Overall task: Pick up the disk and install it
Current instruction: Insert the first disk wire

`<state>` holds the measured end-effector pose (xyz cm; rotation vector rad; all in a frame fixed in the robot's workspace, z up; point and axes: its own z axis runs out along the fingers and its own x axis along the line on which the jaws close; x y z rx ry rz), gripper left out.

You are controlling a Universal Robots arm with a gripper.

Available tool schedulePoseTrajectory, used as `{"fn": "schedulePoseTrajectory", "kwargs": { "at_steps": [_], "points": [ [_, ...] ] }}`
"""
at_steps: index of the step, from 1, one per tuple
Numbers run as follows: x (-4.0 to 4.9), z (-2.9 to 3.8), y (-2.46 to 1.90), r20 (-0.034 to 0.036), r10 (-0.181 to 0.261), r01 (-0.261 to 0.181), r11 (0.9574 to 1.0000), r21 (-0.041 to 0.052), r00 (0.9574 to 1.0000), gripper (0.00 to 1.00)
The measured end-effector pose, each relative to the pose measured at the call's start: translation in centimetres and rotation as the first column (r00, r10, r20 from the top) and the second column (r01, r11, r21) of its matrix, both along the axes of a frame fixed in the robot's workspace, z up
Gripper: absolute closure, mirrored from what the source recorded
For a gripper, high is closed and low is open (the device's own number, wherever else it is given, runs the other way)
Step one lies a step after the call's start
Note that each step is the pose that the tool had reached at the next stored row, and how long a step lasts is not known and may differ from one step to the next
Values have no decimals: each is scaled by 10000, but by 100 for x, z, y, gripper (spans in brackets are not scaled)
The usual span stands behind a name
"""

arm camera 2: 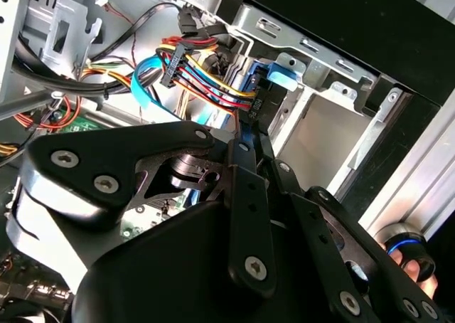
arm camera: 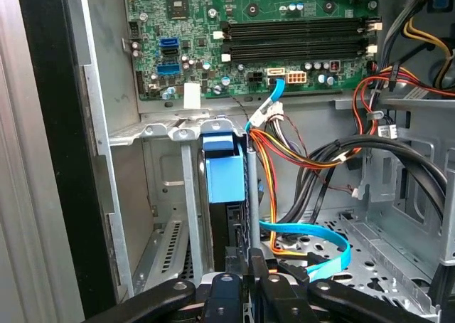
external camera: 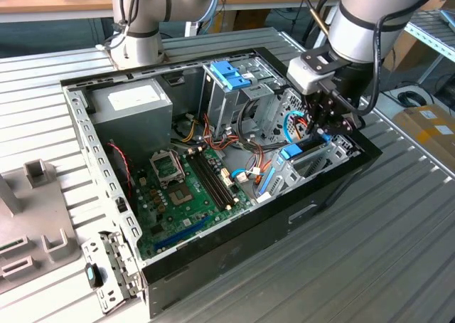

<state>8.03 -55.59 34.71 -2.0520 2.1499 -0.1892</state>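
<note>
The black two-fingered gripper (external camera: 325,124) on the grey robot arm is reaching down into the open black desktop computer case (external camera: 234,252), at the corner on the exterior view's right. The disk, a flat silver metal hard drive in a blue plastic carrier frame (arm camera: 225,173), is standing on edge in the lower metal drive bay (external camera: 313,159), its blue end tab uppermost in the first wrist view. The black fingers (arm camera: 257,273) are drawn close together around the near edge of the disk and seem to be pinching it, so the disk is judged partly seated in the bay and not yet released.

To do this step well, the disk should be travelling straight along the bay's rails, its carrier frame staying parallel to the grey metal bay wall (arm camera: 190,209) just beside it; any tilt could jam the frame. The bundle of red, yellow and orange power wires (arm camera: 298,149) and the flat light-blue data cable (arm camera: 313,237) are lying just beside the bay, so they need to stay out of the slot. The green motherboard (external camera: 192,188) and the tall metal drive cage with a blue clip (external camera: 231,74) are sitting well apart from the work. Pushing should be gentle and even until the carrier is latching.
</note>
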Motion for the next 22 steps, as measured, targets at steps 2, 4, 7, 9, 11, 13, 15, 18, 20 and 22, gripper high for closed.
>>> {"fn": "schedulePoseTrajectory", "kwargs": {
  "at_steps": [2, 4, 7, 9, 11, 13, 15, 18, 20, 22],
  "points": [
    [0, -4, -1, 0, 68, -68, 10000, -29, 10000, 84],
    [0, -9, -1, 0, 90, -90, 10000, -34, 10000, 84],
    [0, -25, -2, 0, 96, -96, 9999, -33, 10000, 84],
    [0, -38, -2, 0, 97, -97, 9999, -34, 10000, 84],
    [0, -49, -3, 0, 99, -99, 9999, -36, 10000, 84],
    [0, -57, -4, 0, 100, -100, 9999, -36, 9999, 84],
    [-1, -71, -5, 0, 101, -101, 9999, -37, 9999, 84],
    [-2, -95, -5, -1, 99, -99, 9999, -39, 10000, 84],
    [-2, -98, -6, 0, 99, -99, 9999, -40, 10000, 84],
    [-1, -100, -5, 0, 101, -101, 9999, -37, 9999, 84]
  ]
}}
